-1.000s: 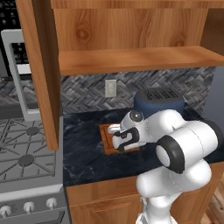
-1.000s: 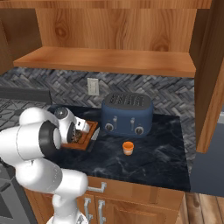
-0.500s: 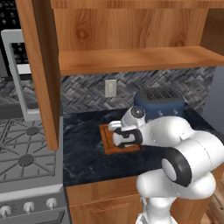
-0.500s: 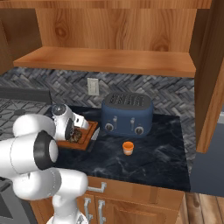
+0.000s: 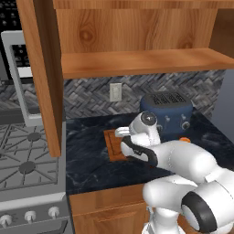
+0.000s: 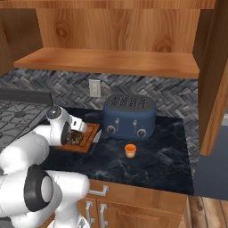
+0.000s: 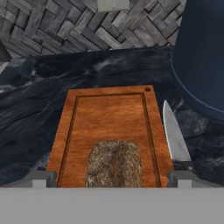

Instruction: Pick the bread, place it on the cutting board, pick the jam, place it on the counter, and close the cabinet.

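Bread (image 7: 113, 163), a rough brown lump, lies on the grooved wooden cutting board (image 7: 109, 116); the end effector (image 7: 111, 177) is released, fingers spread around it. Jam (image 6: 130, 150) stands at four o'clock on the marbled surface (image 6: 164, 156).

Mottled brown bread (image 7: 113, 168) lies on a reddish-brown board (image 7: 109, 118), an orange jam (image 6: 130, 150) and navy toaster (image 6: 130, 116) on the dark marbled desk (image 6: 164, 156).
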### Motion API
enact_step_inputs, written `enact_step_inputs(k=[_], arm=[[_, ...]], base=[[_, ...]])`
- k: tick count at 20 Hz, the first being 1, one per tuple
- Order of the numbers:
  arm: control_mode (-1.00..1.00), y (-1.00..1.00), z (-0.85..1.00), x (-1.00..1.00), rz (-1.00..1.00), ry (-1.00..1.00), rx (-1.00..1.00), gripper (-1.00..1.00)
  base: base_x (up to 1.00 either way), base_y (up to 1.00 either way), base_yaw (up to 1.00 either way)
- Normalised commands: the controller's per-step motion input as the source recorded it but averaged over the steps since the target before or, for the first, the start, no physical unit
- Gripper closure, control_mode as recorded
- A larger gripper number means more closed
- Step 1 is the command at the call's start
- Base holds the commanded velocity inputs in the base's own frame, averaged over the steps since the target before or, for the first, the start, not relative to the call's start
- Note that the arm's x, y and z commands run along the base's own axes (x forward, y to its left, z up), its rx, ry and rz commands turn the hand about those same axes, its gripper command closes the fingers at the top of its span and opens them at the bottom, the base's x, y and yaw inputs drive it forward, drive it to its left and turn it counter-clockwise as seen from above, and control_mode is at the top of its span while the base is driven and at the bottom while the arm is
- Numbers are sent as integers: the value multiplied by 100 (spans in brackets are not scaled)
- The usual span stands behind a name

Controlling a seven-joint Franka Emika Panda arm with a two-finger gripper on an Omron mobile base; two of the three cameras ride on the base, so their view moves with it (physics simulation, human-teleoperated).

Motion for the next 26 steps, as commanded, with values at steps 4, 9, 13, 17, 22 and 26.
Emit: enact_step_inputs(k=[4, 9, 13, 17, 22, 26], arm=[[-100, 0, 18, -45, 0, -5, 0, -100], [-100, 0, 21, -49, 0, -6, 0, -100], [-100, 0, 21, -52, 0, -7, 0, -100], [-100, 0, 21, -50, 0, -7, 0, -100], [-100, 0, 19, -44, 0, -6, 0, -100], [-100, 0, 28, -46, 0, -7, 0, -100]], base=[[0, 0, 0], [0, 0, 0], [0, 0, 0], [0, 0, 0], [0, 0, 0], [0, 0, 0]])
